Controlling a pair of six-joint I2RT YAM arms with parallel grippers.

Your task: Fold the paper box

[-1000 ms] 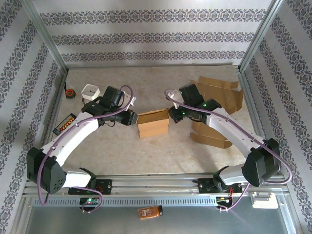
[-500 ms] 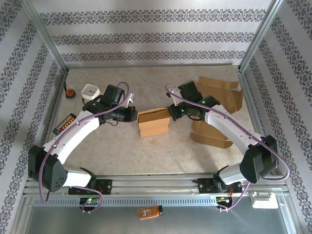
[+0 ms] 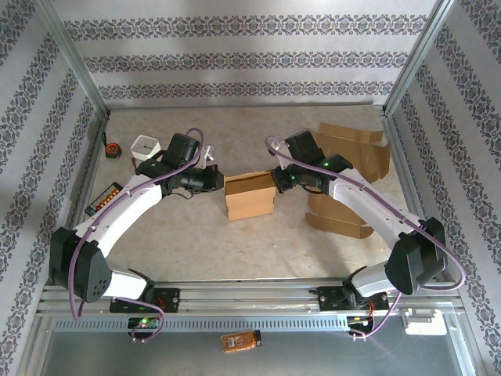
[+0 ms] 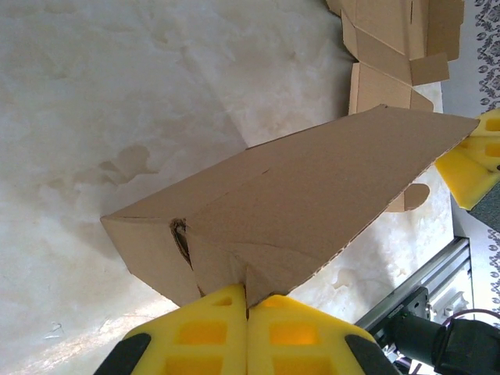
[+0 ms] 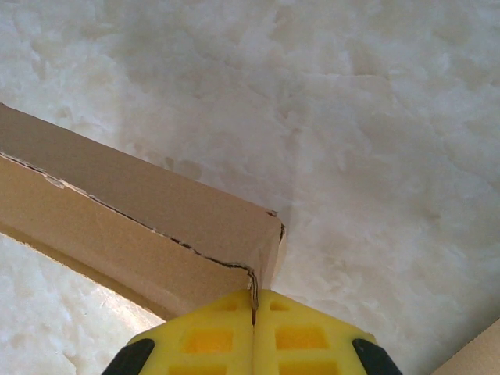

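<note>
The brown cardboard box point(image 3: 250, 196) is standing mid-table on the beige marbled table surface point(image 3: 196, 243), between the two arms. The left gripper point(image 3: 220, 182) is now clamping the box's left end, its yellow fingers point(image 4: 207, 332) pressed together on the cardboard edge. A second earlier it was hanging partly spread beside that end. The right gripper point(image 3: 275, 182) is staying pinched on the box's right upper corner. The box is sitting slightly further right than before.

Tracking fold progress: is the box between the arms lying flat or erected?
Erected: the paper box stands with upright walls; the left claw and right claw are shut, each pinching an end.
</note>
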